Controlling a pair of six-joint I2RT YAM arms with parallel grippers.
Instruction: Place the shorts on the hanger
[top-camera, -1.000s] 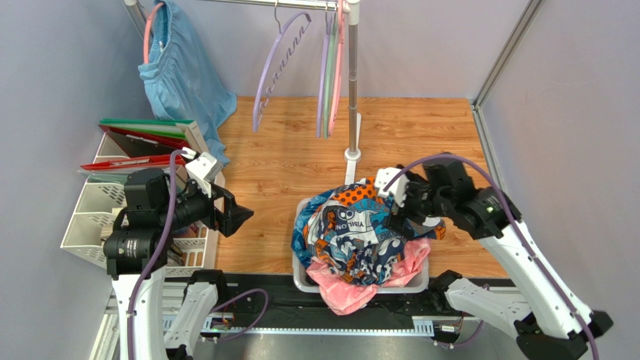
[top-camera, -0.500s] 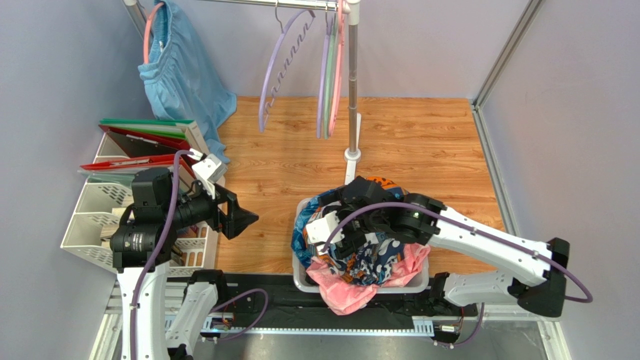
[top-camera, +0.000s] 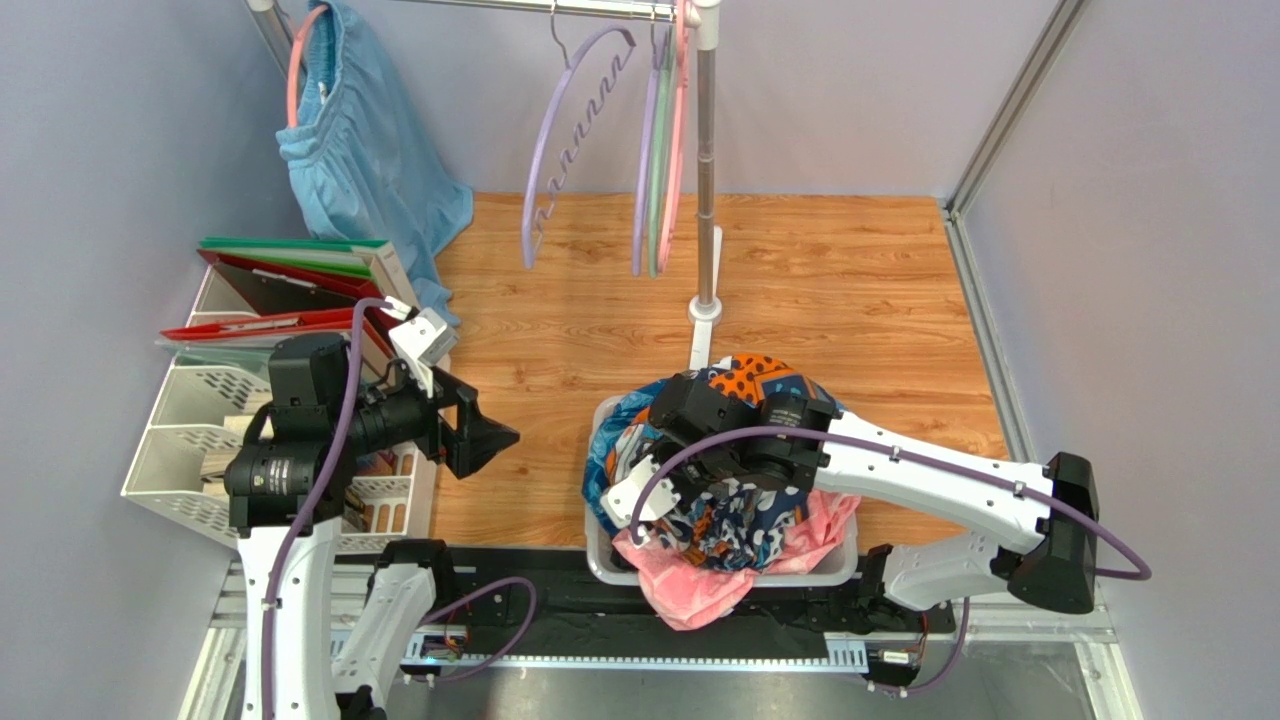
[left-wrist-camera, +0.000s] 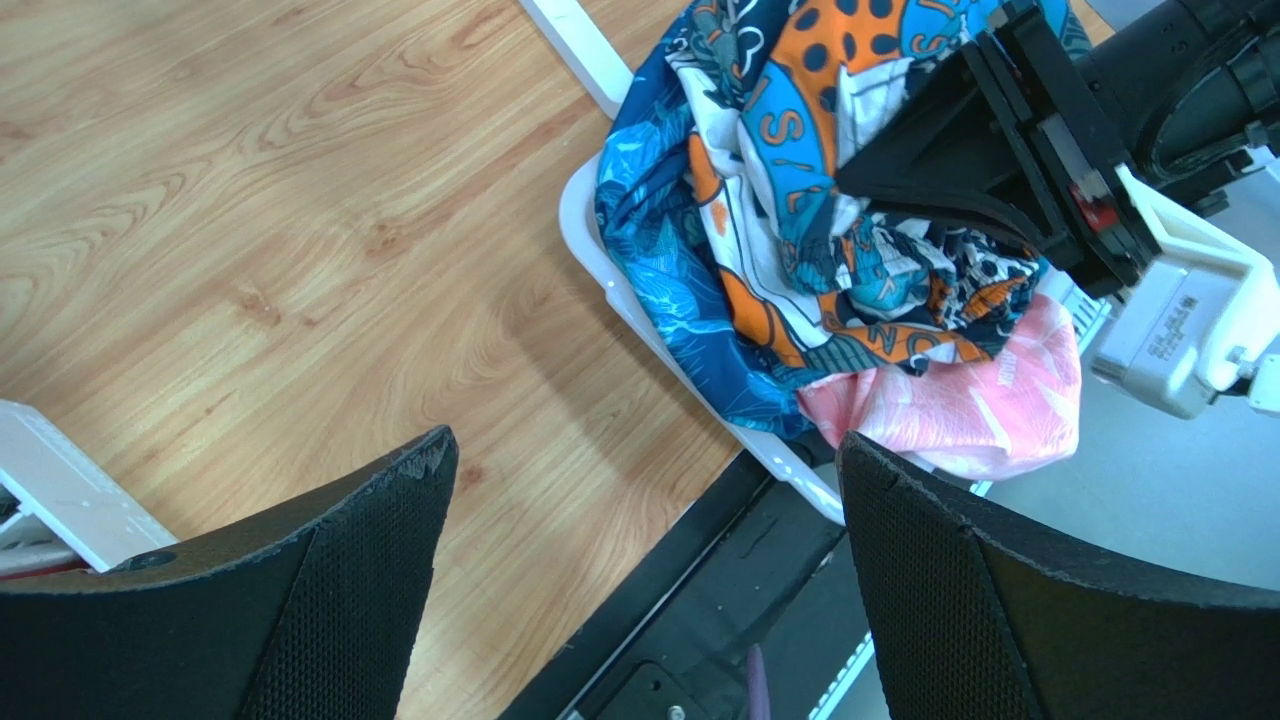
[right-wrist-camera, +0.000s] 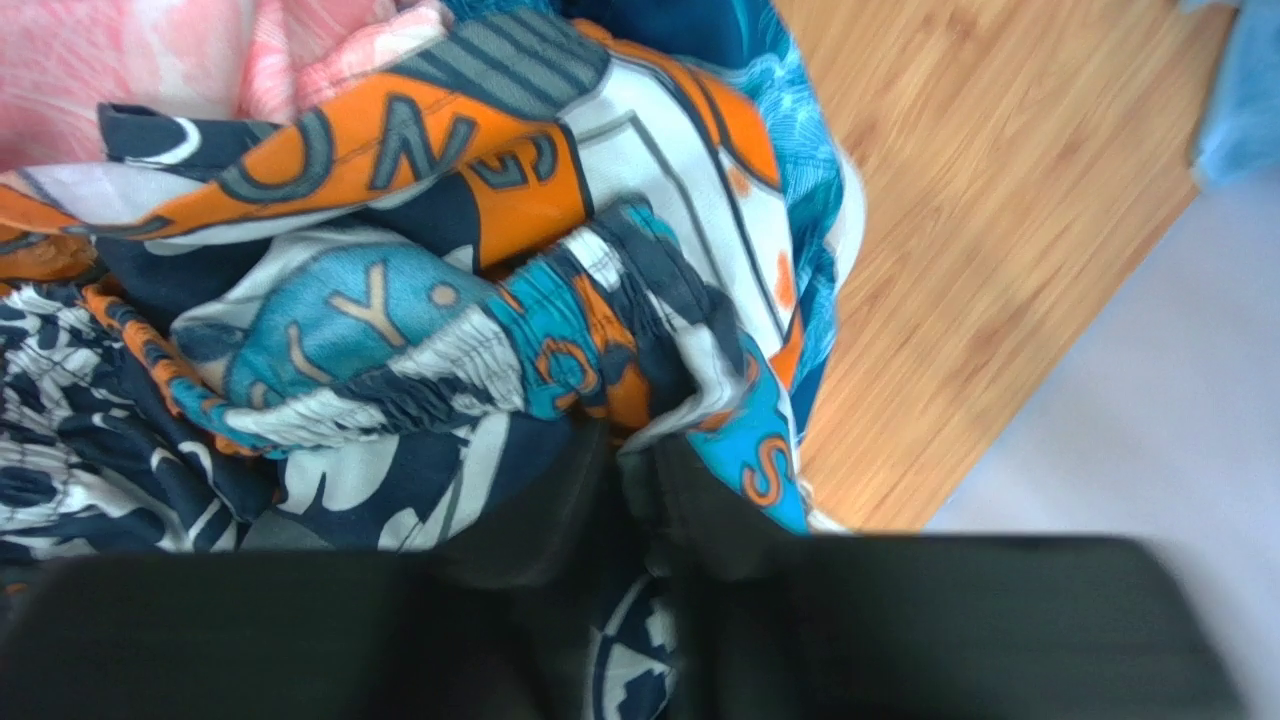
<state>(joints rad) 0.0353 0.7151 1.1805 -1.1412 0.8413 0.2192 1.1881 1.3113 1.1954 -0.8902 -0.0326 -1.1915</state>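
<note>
Right gripper (right-wrist-camera: 624, 488) is down in the basket (top-camera: 598, 558), clenched on a fold of the shorts (top-camera: 624, 443). The shorts are heaped in the basket beside a pink garment (top-camera: 684, 578). Left gripper (left-wrist-camera: 646, 600) hangs left of the basket, jaws spread wide, holding nothing. The hanger (top-camera: 537, 158) dangles beyond the basket.

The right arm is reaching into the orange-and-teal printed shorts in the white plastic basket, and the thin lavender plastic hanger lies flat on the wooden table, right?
The top external view shows the lavender plastic hanger hanging from the metal rail, not lying on the table. The right gripper is indeed in the printed shorts in the white basket.
</note>
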